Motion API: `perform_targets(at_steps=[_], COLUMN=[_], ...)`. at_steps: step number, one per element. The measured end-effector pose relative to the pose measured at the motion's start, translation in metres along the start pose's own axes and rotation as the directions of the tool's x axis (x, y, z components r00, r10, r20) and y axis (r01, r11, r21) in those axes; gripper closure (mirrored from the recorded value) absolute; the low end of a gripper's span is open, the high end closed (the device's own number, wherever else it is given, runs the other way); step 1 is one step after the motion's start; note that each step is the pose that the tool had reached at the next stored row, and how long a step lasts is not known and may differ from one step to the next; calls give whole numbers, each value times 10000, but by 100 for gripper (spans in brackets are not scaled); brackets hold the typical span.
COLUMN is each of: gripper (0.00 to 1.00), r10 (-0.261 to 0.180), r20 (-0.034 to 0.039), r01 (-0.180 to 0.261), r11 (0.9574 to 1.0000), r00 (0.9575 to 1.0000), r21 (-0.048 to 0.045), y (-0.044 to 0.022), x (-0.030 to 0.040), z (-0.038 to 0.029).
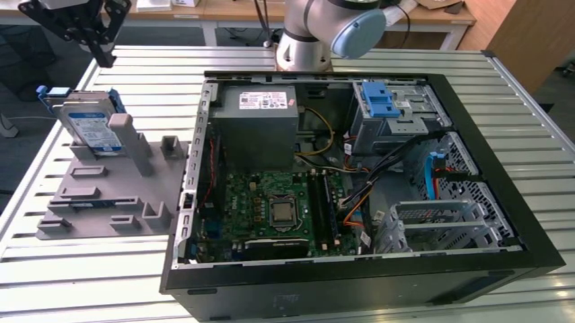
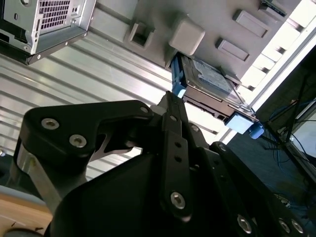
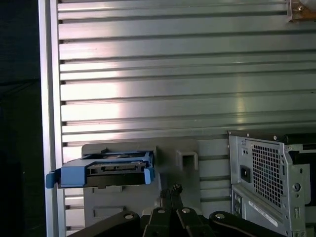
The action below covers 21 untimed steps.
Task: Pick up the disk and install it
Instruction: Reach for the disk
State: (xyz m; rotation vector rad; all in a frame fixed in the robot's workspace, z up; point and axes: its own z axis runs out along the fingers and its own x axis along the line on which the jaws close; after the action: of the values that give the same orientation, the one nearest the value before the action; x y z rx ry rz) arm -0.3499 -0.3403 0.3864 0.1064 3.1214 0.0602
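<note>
The disk stands on edge in a slot at the far end of the grey fixture plate, on the exterior view's left, its blue-and-white label facing out and a blue bracket around it. In both wrist views I see it from above: the disk and the disk. My gripper hangs well above and slightly behind the disk, apart from it. Its fingers meet at the tips, shut with nothing between them, as both wrist views show: the gripper and the gripper.
An open computer case lies on the slatted metal table, to the right of the plate in the exterior view. Inside are a grey power-supply box, a motherboard, loose cables and a blue-latched drive bay. The arm's base stands behind the case.
</note>
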Motion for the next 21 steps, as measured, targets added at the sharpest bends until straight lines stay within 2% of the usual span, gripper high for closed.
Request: perform_targets(at_steps=[6, 16, 21], gripper=[89, 89, 89], r10=[-11, -10, -12], r20=[-6, -6, -6], r01=[11, 10, 12], r11=[10000, 10000, 10000], r00=[10000, 10000, 10000], r21=[-6, -6, -7], y=[-10, -11, -17], x=[131, 153, 240], z=[12, 13, 13])
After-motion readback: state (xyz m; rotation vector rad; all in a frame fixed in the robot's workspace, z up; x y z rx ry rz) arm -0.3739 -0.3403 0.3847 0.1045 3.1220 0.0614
